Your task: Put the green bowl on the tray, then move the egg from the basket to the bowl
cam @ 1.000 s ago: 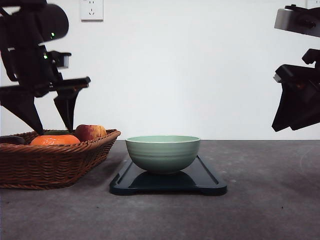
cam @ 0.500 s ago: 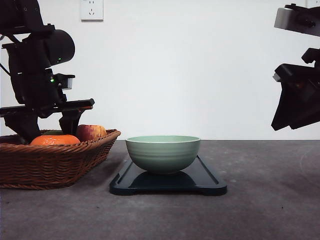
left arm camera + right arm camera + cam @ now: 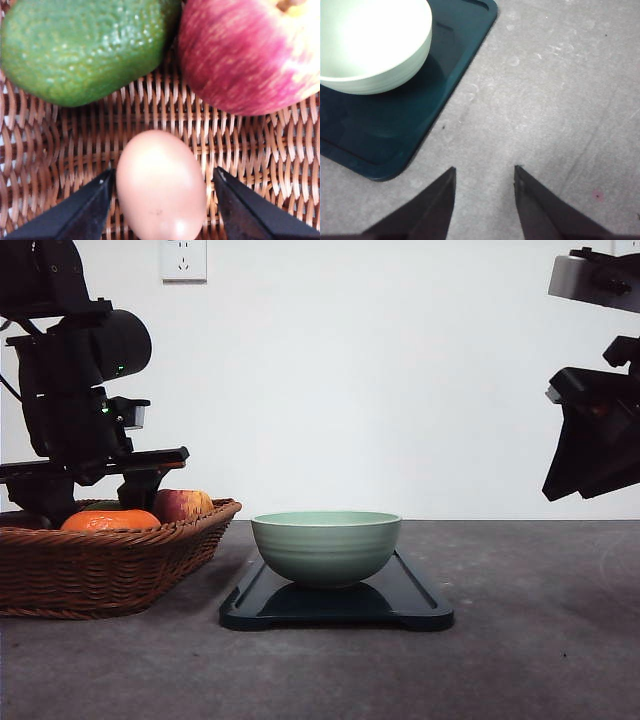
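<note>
The brownish egg (image 3: pixel 160 187) lies on the woven floor of the basket (image 3: pixel 100 570) at the table's left. My left gripper (image 3: pixel 163 175) is open around it, one dark finger on each side, with a thin gap showing at each. In the front view my left arm (image 3: pixel 80 390) reaches down into the basket, and the rim hides the fingertips. The green bowl (image 3: pixel 326 546) stands upright on the dark tray (image 3: pixel 420 605) at the table's centre. My right gripper (image 3: pixel 485 169) is open and empty over bare table beside the tray (image 3: pixel 395 130), held high at the right.
A green bumpy fruit (image 3: pixel 80 47) and a red-yellow apple (image 3: pixel 250 55) lie just beyond the egg. An orange fruit (image 3: pixel 108 521) and the apple (image 3: pixel 180 504) show above the basket rim. Grey tabletop (image 3: pixel 530 640) stretches right of the tray.
My left arm has come down into the basket, and its fingers have sunk behind the rim. The right arm, bowl and tray have not moved.
</note>
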Robot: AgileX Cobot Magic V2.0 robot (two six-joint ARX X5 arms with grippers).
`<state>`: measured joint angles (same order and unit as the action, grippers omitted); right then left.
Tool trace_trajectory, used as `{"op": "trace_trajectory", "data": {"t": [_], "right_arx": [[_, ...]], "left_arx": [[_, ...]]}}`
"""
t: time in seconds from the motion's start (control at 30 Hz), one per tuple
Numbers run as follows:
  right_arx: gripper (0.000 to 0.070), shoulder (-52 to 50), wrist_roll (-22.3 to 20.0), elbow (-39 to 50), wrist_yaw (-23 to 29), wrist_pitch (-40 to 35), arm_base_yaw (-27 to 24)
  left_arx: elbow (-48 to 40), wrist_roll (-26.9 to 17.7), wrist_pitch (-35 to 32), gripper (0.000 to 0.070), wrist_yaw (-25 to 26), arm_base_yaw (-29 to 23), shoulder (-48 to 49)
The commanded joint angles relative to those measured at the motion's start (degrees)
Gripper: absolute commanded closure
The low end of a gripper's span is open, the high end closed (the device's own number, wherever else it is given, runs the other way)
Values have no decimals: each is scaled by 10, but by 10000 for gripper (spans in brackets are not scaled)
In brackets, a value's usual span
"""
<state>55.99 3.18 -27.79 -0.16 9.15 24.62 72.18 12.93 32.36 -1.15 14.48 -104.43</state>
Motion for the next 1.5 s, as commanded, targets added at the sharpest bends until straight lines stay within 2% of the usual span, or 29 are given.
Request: {"op": "trace_trajectory", "data": {"t": [0.0,0.13,0.2,0.47,0.73,1.17,1.27,1.4,1.47], "right_arx": [[474,5,-4,-2,1,-6,2],[474,5,-4,-2,1,-6,2],[474,5,-4,-2,1,-6,2],[474,5,-4,-2,1,-6,2],[474,5,-4,-2,1,-6,2],[474,5,-4,-2,1,-6,2],[474,5,-4,-2,1,-9,2],[474,5,-4,-2,0,-14,2],[474,5,-4,-2,0,-15,2]], "left_arx": [[14,2,-2,328,0,0,-15],[14,2,-3,424,0,0,-15],[14,2,-4,443,0,0,-15],[14,1,-7,443,-1,0,-15],[14,-21,21,440,-1,0,4],[14,-37,31,440,0,6,122],[14,-36,6,439,29,17,151],[14,-21,-55,436,118,37,169],[14,-8,-86,435,146,52,169]]}}
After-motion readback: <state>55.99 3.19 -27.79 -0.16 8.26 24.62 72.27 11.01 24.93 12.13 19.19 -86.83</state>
